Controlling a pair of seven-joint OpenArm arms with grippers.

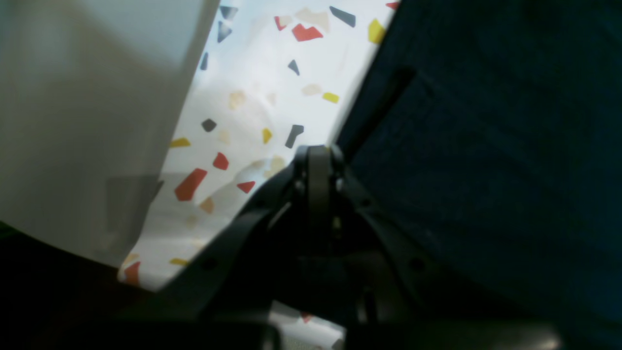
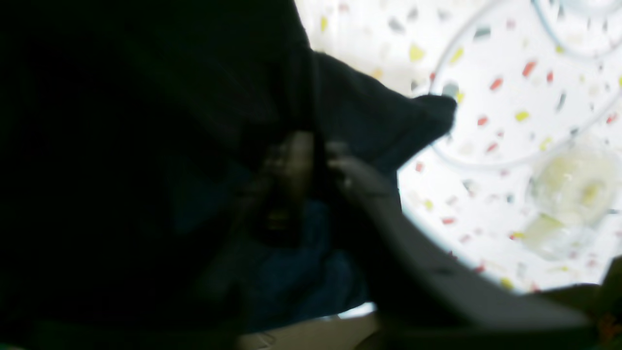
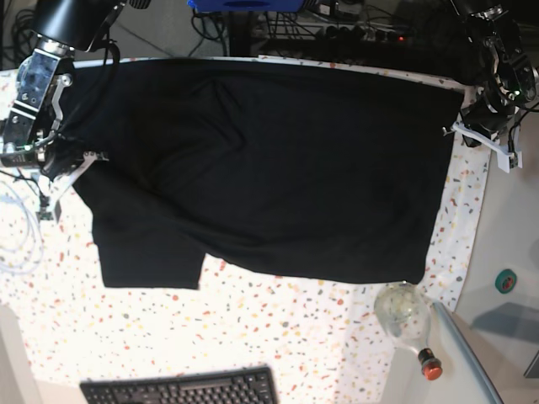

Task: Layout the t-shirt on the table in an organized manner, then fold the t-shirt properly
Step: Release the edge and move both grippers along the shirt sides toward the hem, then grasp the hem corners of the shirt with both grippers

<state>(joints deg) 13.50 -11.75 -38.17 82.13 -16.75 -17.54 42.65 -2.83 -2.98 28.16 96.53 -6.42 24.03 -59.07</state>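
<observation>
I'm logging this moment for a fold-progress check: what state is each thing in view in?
t-shirt: spread across the table, not folded, some wrinkles, one sleeve lying toward the keyboard.
table: mostly covered by the shirt on its far side.
left end effector: shut, at the shirt's edge.
right end effector: cloth between its fingers; grip unclear.
bottle: lying on its side, cap on.
keyboard: flat at the near edge.

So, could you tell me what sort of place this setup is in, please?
Probably a robotics lab or workshop: a black t-shirt spread on a speckled table, a keyboard at its near edge, and cables tangled behind it.
</observation>
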